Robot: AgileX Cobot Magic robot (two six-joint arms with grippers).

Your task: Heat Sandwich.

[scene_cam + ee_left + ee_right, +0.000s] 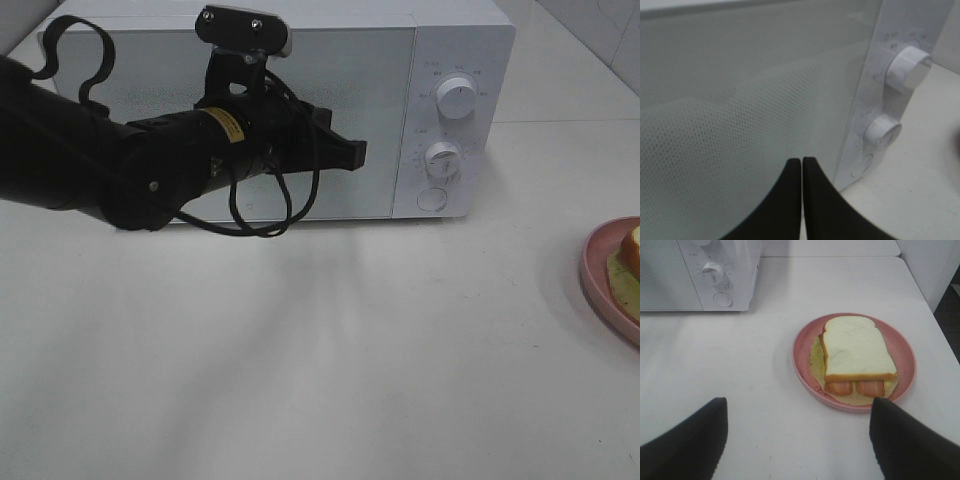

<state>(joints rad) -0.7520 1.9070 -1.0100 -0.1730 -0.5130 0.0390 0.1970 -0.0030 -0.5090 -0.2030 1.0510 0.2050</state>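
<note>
On its pink plate (807, 335), well off to the right of the microwave (300, 110), sits the sandwich (855, 352), untouched and clearly not yet heated. White bread on top, tan crust along the edge, orange-pink pieces and a pale yellow layer poking out underneath. The plate rests on the white table (330, 350), clear of the microwave's control side.

Closer in, the right gripper (797, 440) hangs above the table short of the plate, its two black fingers spread wide and holding nothing.

Over at the microwave, the door (375, 110) is shut. The left gripper (802, 200) is pinched fully together with nothing between its fingers, hovering right in front of the door near the panel with the two knobs (457, 100) and the round button (431, 198).

So by my reckoning this is the very start: the door needs opening, then the sandwich goes inside, door closed, knobs set. All of that is left to do.
</note>
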